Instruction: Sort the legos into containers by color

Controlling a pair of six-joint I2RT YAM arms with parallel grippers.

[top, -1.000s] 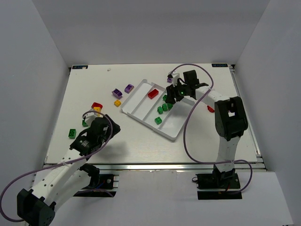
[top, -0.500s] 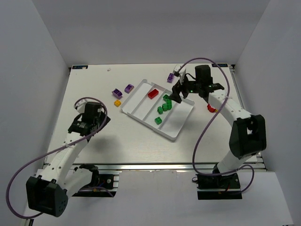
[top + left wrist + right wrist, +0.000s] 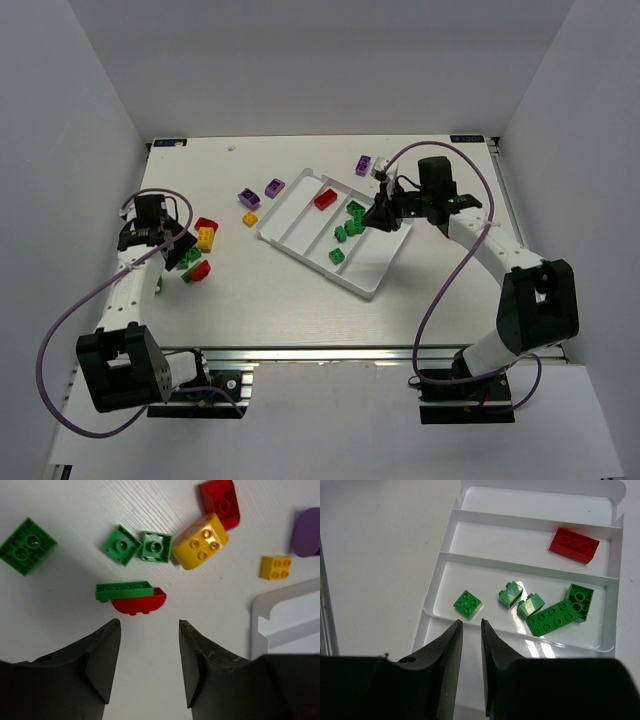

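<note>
Pick-up step: the left hand (image 3: 149,624), about half open and empty, hovers over a green-and-red lego stack (image 3: 131,597) near the counter's left edge; next it needs to drop and pinch. The right hand (image 3: 470,622), fingers barely parted and empty, hangs over the tray (image 3: 490,545) by its green legos (image 3: 552,617).

The white counter (image 3: 300,310) carries the white tray (image 3: 372,265), set at a slant near its middle. Just left of the tray's far corner lie a purple brick (image 3: 274,187), a second purple brick (image 3: 249,198) and a small yellow brick (image 3: 250,218). Well left of the tray is a cluster: a red curved brick (image 3: 206,224) touching a large yellow brick (image 3: 206,238), two small green bricks (image 3: 155,546), and a green plate (image 3: 124,591) that seems to rest on a red piece (image 3: 138,605). Beyond the tray's far edge lies a third purple brick (image 3: 362,164).
</note>
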